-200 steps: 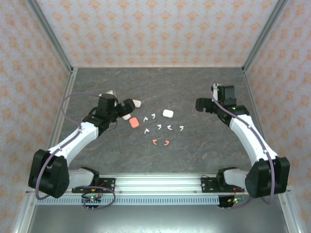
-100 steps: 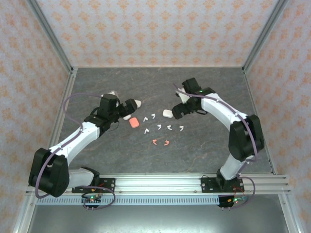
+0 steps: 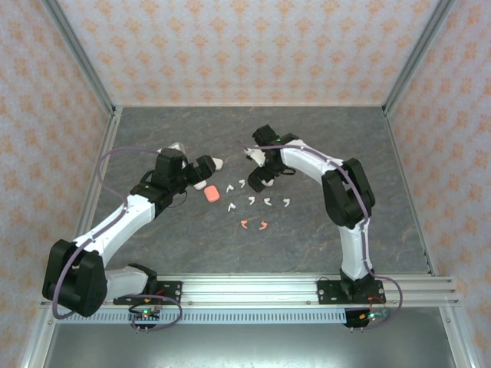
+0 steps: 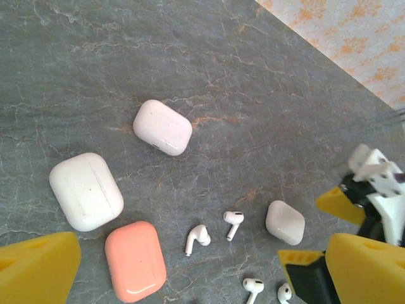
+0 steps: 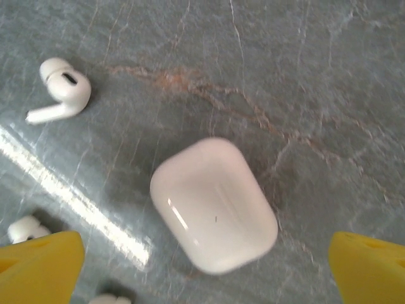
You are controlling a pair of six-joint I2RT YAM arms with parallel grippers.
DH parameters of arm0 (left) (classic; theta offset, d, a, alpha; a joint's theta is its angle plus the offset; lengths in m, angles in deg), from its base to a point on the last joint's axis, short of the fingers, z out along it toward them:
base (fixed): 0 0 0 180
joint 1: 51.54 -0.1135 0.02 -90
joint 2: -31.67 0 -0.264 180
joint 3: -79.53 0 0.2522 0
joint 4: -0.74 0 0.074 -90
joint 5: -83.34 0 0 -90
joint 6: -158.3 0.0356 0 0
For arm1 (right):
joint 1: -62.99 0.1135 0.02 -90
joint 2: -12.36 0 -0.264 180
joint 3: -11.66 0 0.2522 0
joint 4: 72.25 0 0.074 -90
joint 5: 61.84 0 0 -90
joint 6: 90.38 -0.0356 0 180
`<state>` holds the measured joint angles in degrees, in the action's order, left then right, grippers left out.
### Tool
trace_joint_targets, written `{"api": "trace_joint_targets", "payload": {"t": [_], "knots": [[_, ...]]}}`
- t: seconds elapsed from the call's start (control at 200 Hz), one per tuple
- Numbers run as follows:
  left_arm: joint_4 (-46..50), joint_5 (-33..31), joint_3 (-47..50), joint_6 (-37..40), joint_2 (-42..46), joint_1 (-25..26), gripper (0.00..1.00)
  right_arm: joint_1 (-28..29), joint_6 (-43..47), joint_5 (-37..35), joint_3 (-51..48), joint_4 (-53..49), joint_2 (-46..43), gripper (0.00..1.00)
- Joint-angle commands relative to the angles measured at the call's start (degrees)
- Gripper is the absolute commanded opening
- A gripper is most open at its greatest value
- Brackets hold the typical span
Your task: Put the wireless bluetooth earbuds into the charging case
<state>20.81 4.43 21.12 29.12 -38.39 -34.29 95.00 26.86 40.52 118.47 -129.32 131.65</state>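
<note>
The right hand (image 5: 204, 253) is wide open and holds nothing. It hangs right over a small white rounded plastic case (image 5: 214, 206), with one yellow finger on each side. I think that is so it can pinch the case and lift it. The case lies flat on the grey stone-look desk (image 5: 316, 76) with its lid shut (so no bud can go in yet). The left hand (image 4: 190, 272) is wide open and empty too. It is near a salmon-pink rounded case (image 4: 135, 259) and a bigger white case (image 4: 85, 190), maybe ready to help. The tiny white hook-shaped plastic earbuds (image 3: 251, 201) lie loose in the middle of the desk, near the small case, none inside. The nearest bud (image 5: 60, 88) lies on its side, round head up, stem pointing left, its long way nearly across the picture
</note>
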Motion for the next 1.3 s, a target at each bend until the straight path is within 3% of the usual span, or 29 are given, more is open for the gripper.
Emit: {"api": "trace_joint_targets", "payload": {"t": [0.0,0.711,1.291], "knots": [[1.51,-2.46,-0.35,0.07,1.78,0.42,1.0,0.45,2.27,-2.19,3.98,-2.92,2.55,0.97],[2.16,-1.97,-1.31,0.24,1.0,0.5,1.0,0.64,2.75,-1.11,3.59,-4.81,6.25,0.7],[2.75,-2.46,-2.18,0.3,-0.16,0.57,1.0,0.6,3.76,-2.8,-2.05,-2.86,2.38,0.57]]}}
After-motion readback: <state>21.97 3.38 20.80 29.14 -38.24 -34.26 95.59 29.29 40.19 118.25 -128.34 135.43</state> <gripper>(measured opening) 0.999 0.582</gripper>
